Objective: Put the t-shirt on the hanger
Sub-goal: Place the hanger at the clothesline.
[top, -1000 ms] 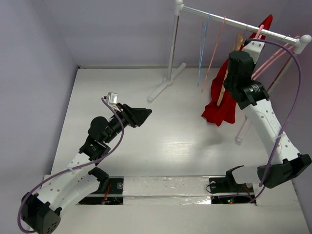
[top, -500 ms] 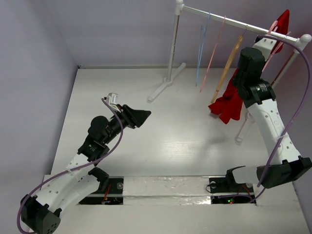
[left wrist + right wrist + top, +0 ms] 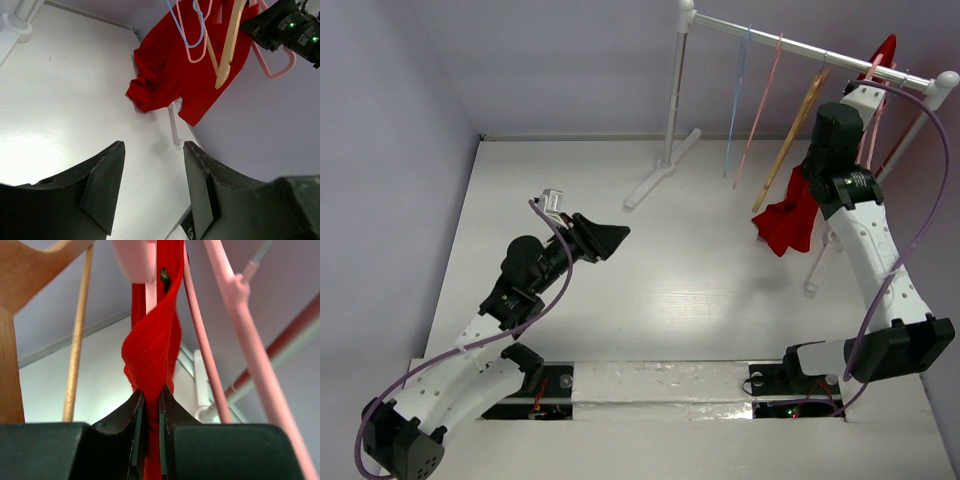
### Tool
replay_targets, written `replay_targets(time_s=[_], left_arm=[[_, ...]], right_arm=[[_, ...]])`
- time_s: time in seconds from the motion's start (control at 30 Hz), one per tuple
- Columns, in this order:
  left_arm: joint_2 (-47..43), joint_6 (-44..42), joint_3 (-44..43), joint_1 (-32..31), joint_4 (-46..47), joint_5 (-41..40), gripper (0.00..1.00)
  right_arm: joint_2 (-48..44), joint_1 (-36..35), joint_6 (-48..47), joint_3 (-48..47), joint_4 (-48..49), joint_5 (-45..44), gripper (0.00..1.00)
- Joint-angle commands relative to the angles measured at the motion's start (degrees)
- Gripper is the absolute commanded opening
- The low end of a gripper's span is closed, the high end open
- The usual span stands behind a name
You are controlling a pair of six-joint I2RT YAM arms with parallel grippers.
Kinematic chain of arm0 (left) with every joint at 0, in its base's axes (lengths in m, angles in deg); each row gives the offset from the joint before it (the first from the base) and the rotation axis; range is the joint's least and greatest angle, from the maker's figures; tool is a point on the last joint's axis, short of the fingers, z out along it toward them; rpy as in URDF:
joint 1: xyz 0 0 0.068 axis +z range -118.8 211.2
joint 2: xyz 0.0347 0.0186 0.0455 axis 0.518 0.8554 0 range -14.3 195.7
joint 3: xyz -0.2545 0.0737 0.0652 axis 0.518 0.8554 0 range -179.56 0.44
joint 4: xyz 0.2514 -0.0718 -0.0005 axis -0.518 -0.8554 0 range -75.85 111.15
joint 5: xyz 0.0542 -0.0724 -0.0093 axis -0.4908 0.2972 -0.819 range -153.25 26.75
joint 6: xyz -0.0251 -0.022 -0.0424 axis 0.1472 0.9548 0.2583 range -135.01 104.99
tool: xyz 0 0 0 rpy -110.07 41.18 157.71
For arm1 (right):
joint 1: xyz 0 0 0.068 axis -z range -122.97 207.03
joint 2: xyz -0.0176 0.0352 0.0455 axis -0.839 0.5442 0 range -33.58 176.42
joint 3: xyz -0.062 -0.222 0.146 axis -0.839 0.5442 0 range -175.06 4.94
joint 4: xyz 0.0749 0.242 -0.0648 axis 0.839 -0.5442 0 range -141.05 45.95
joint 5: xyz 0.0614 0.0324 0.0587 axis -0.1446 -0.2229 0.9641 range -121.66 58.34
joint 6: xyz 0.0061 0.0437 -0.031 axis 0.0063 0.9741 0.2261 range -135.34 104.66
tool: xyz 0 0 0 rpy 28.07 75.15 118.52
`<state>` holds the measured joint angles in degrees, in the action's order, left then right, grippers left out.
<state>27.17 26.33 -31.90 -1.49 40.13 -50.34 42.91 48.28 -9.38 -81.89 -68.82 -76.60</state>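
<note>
The red t-shirt (image 3: 790, 215) hangs bunched at the right end of the rack, and a strip of it (image 3: 152, 350) is pulled up tight to the rail. High by the rail, my right gripper (image 3: 151, 392) is shut on that strip. Pale pink hanger bars (image 3: 197, 335) run right beside the cloth, and pink hangers (image 3: 873, 120) hang around the wrist. I cannot tell whether the cloth is threaded over one of them. My left gripper (image 3: 615, 235) hovers over the middle of the table, open and holding nothing (image 3: 154, 145). It faces the t-shirt (image 3: 170, 65).
The white rack's rail (image 3: 800, 45) stands on a post (image 3: 675, 90) with a foot (image 3: 655, 180) on the table. A light-blue hanger (image 3: 735, 90), a thin pink hanger (image 3: 765, 100) and an orange-tan hanger (image 3: 795, 130) hang left of the shirt. The right wall is close behind.
My right arm has carried the t-shirt rightward along the rail, away from the orange-tan hanger, and its raised tip has moved right. The left arm has stayed still.
</note>
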Motion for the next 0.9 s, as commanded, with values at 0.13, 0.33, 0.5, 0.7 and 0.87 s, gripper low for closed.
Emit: replay_targets(time_s=[0.13, 0.33, 0.5, 0.7, 0.87], left_arm=[[0.01, -0.56, -2.29, -0.27, 2.46, -0.43, 0.47], [0.1, -1.61, -3.35, -0.27, 2.02, -0.34, 0.47], [0.01, -1.97, -3.87, -0.27, 1.5, -0.51, 0.47], [0.54, -1.0, -3.87, -0.27, 3.07, 0.1, 0.47], [1.42, -1.09, -3.96, -0.27, 3.25, 0.28, 0.47]], right_arm=[[-1.69, 0.58, 2.48, 2.62, 5.26, 1.97, 0.0], [-2.92, 0.58, 2.22, 2.89, 6.4, 1.53, 0.0], [-2.05, 1.11, -0.24, -1.41, 5.79, 1.44, 0.0], [-0.03, 1.63, -2.52, -5.1, 6.4, 1.53, 0.0], [1.82, 3.04, -1.92, -5.99, 5.71, 3.2, 0.0]])
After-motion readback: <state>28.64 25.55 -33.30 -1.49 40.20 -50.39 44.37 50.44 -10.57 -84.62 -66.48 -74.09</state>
